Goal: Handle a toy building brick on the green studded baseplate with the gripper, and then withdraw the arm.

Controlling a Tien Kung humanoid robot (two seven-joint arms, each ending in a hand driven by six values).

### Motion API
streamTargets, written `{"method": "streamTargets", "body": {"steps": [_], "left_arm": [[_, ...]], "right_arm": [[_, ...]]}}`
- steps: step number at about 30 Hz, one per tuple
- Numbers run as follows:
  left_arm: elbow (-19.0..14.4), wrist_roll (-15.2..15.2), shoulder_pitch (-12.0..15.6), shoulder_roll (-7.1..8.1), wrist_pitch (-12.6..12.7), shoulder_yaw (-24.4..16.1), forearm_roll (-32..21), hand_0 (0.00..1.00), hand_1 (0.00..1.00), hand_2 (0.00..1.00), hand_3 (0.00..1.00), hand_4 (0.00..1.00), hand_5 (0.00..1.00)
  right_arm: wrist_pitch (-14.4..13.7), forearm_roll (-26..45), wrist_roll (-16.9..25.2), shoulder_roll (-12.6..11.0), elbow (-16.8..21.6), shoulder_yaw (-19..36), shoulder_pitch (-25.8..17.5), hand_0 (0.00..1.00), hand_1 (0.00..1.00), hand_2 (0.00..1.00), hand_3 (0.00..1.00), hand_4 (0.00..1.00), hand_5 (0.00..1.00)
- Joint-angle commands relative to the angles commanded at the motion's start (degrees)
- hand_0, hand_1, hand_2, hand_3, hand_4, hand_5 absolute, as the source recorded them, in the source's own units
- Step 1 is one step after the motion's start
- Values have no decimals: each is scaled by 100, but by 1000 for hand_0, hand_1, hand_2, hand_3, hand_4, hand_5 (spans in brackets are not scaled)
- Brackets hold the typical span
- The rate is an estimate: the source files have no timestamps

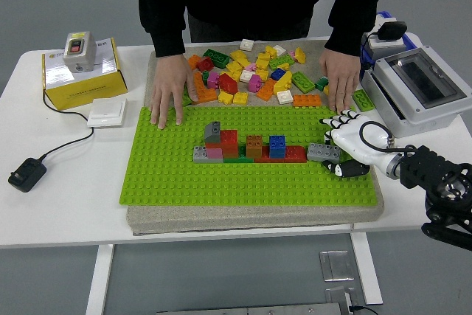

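Observation:
The green studded baseplate [184,182] lies on a grey mat in the middle of the table. A row of joined bricks [247,147] in grey, red, orange and blue stands on it. A grey brick [321,152] sits at the row's right end, on the studs. My right hand [338,144], white with black fingertips, reaches in from the right. Its palm is against the grey brick's right end. The fingers [336,119] are spread above the brick and the thumb curls just below it. They do not close round it.
A person at the far side rests one hand [168,94] on the baseplate's back left edge and the other [339,82] at its back right. Loose bricks [254,71] lie between them. A grey enclosure [417,86] stands right, a yellow box [81,71] and black adapter [26,175] left.

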Motion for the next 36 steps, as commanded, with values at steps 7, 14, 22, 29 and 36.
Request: {"method": "streamTargets", "body": {"steps": [7,14,22,29,36], "left_arm": [[0,-25,-2,1,12,4,5,729,676,663,703,349,677],[0,-28,-6,5,13,1,14,729,676,661,700,348,677],[0,-31,-3,8,13,1,23,728,673,655,694,341,679],[0,-36,-11,10,16,8,21,727,673,655,690,338,682],[0,-31,-10,13,20,-8,44,727,672,648,685,331,685]], "right_arm": [[7,28,10,-3,-10,27,-7,923,942,969,667,218,330],[-4,51,21,10,-18,14,-16,928,947,972,685,274,316],[-4,59,24,8,-17,5,-13,926,949,978,710,305,302],[0,65,23,9,-17,7,-5,925,941,980,716,299,303],[0,96,29,4,-6,13,1,926,945,980,726,310,302]]}}
